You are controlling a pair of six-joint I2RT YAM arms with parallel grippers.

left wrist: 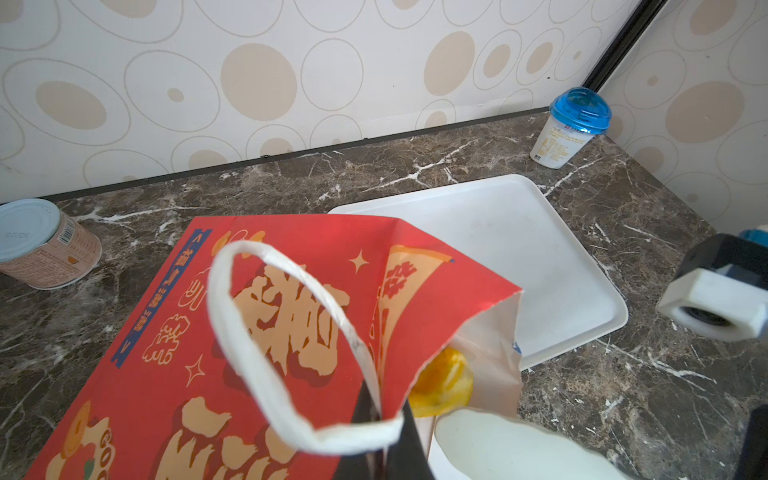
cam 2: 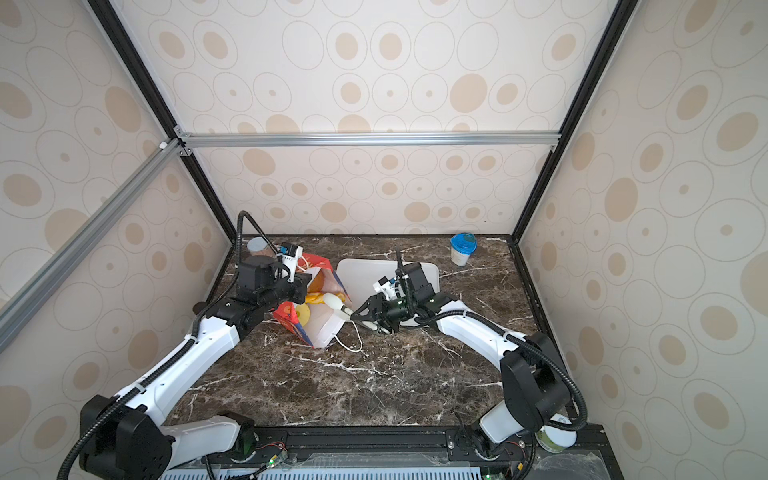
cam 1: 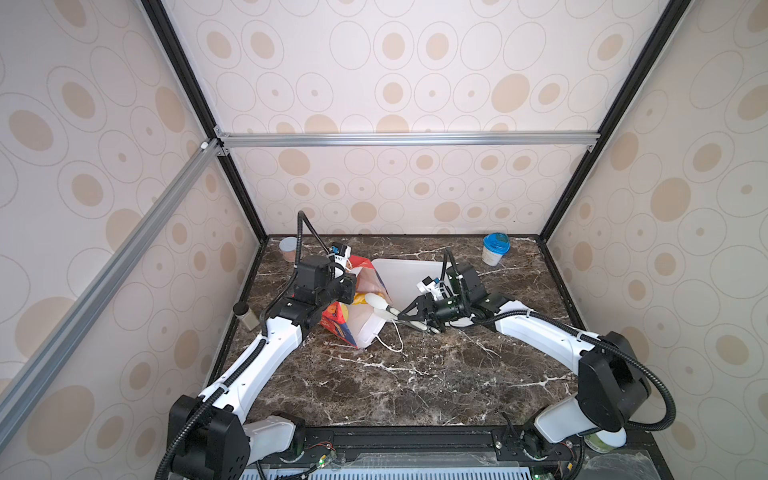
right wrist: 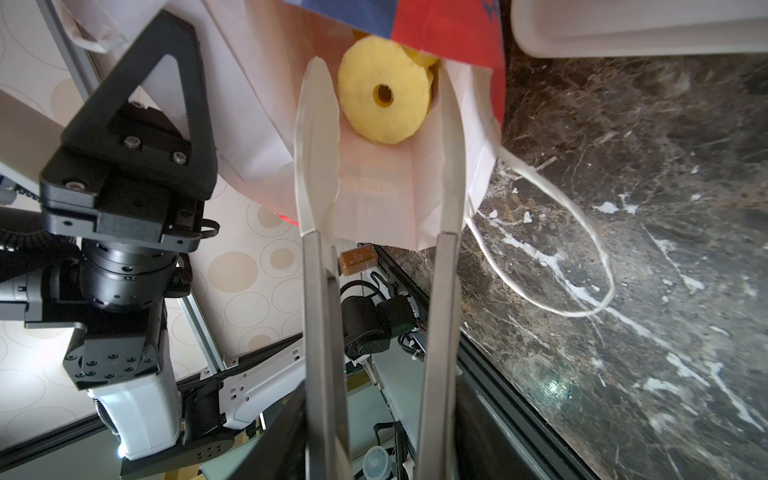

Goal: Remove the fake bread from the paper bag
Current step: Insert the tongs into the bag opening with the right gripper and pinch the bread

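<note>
The paper bag (cam 1: 338,326) lies on its side on the dark marble table (cam 1: 415,382), with its open mouth turned toward the right arm. The left gripper (left wrist: 380,419) is clenched on the upper rim of the bag, just beside one white string handle (left wrist: 257,361), and holds the mouth open. The right gripper (cam 1: 417,320) grasps a pair of metal tongs (right wrist: 318,291). Their two white tips (right wrist: 316,137) stand apart inside the mouth, one on each side of a yellow ring bread (right wrist: 361,99); I cannot tell if they touch it. The ring rests on the white inner wall of the bag. A second yellow bread (left wrist: 442,382) shows deeper inside. The other handle (right wrist: 582,232) lies loose on the table. A flat white tray (left wrist: 498,232) sits just to the right of the bag.
</note>
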